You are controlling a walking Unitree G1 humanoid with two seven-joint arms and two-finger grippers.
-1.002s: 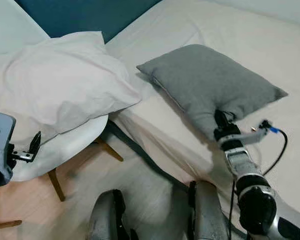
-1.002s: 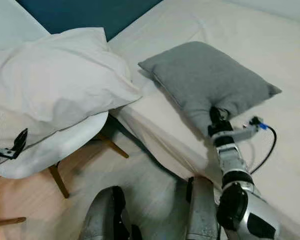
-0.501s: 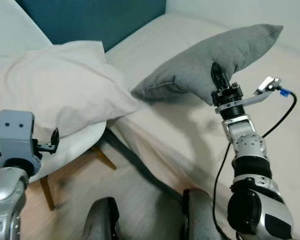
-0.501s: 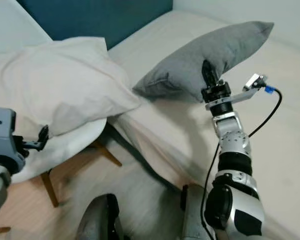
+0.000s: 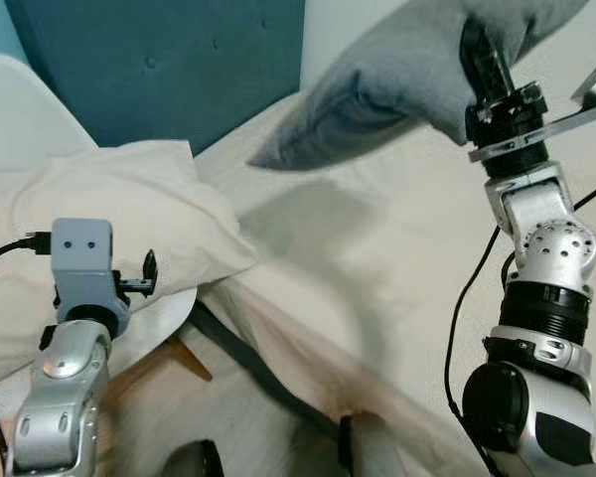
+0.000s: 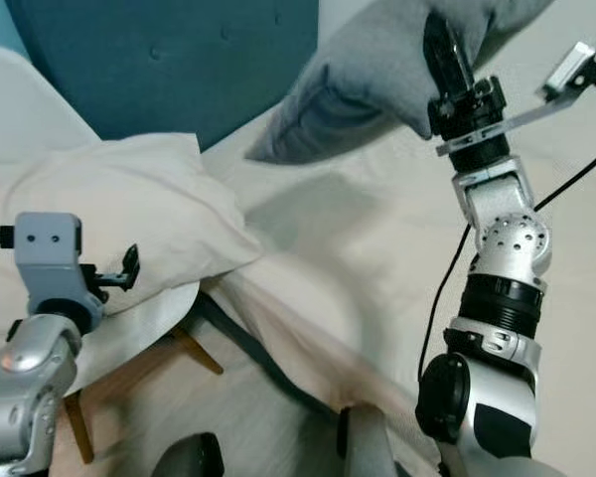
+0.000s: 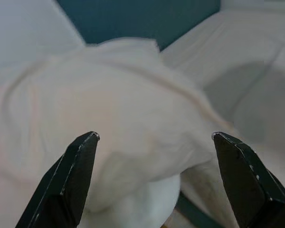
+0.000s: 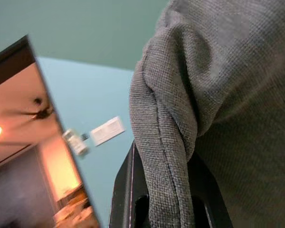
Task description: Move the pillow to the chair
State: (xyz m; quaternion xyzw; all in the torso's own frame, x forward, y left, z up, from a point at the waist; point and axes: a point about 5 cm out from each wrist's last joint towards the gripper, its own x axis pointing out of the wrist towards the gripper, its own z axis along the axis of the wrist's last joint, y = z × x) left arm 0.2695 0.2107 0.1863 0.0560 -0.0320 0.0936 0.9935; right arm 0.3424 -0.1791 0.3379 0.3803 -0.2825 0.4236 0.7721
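Observation:
A grey pillow (image 5: pixel 397 79) hangs in the air above the bed, pinched at one edge by my right gripper (image 5: pixel 482 55), which is shut on it and raised high on the right. The right wrist view has the grey fabric (image 8: pixel 218 95) bunched between the black fingers (image 8: pixel 126 190). A white chair (image 5: pixel 15 109) stands at the left with a large cream pillow (image 5: pixel 99 219) lying on its seat. My left gripper (image 5: pixel 147 273) is held up just in front of that cream pillow (image 7: pixel 109 95), open and touching nothing.
The bed (image 5: pixel 377 268) with its pale sheet runs along the right, and a dark blue headboard (image 5: pixel 159 70) stands behind it. A wooden chair leg (image 5: pixel 184 358) and a dark strap on the floor lie between chair and bed. A black cable hangs off my right arm.
My right arm has lifted the grey pillow off the bed and high into the air. The left arm has risen toward the cream pillow. The camera has tilted upward.

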